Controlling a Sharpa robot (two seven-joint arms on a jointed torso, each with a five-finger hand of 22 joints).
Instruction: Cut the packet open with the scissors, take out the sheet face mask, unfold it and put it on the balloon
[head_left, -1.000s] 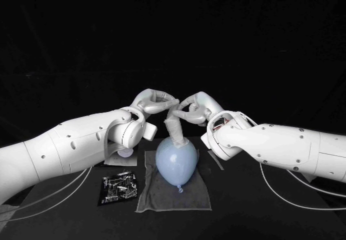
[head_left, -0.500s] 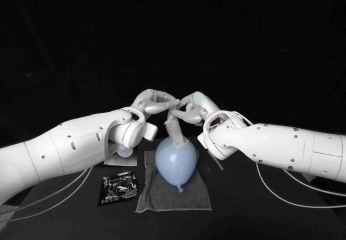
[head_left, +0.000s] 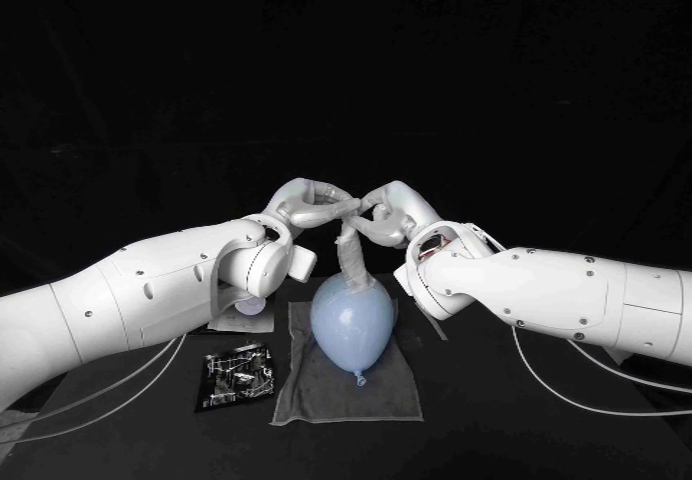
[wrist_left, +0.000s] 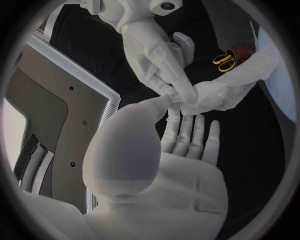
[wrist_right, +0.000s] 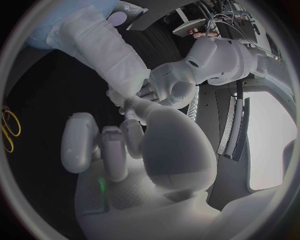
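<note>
A black worktop is carrying a grey cloth, and a pale blue balloon is lying on it with its knot pointing to 6 o'clock. At 12 o'clock from the balloon, the left hand and the right hand are meeting above it. Each is pinching the top of the folded white mask, which is hanging as a narrow strip down to the balloon's far end. The packet is lying at 8 o'clock from the balloon, just beside the cloth. Yellow-handled scissors are lying on the worktop.
</note>
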